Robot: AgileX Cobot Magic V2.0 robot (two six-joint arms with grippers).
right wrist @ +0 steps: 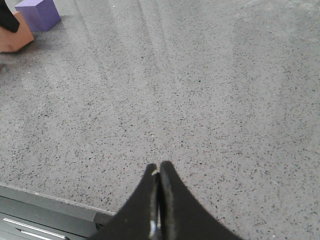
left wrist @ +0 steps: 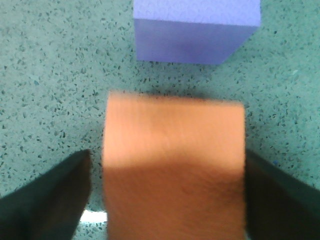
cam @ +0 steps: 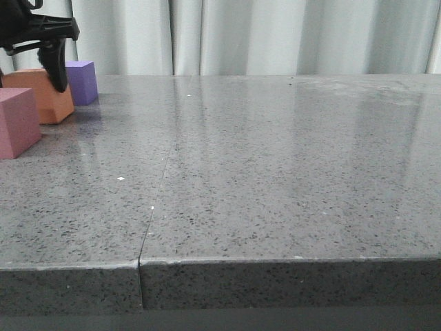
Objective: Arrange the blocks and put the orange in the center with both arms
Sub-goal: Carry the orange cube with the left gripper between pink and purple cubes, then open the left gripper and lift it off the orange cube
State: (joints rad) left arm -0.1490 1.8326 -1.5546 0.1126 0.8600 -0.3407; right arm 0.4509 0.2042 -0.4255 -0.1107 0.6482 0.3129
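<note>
The orange cube (cam: 38, 96) sits on the grey table at the far left, between the purple cube (cam: 83, 81) behind it and the pink cube (cam: 17, 123) in front. My left gripper (cam: 54, 69) hangs over the orange cube. In the left wrist view the orange cube (left wrist: 175, 165) lies between the fingers of the left gripper (left wrist: 167, 156). The jaws stand open, with a strip of table showing beside one finger (left wrist: 55, 200). The purple cube (left wrist: 197, 30) lies just beyond. My right gripper (right wrist: 159, 167) is shut and empty over the table's near edge.
The speckled grey table (cam: 275, 172) has a seam (cam: 148, 227) running from the front edge toward the back. A white curtain (cam: 275, 34) hangs behind it. The right wrist view shows the orange cube (right wrist: 15, 37) and purple cube (right wrist: 39, 13) far off.
</note>
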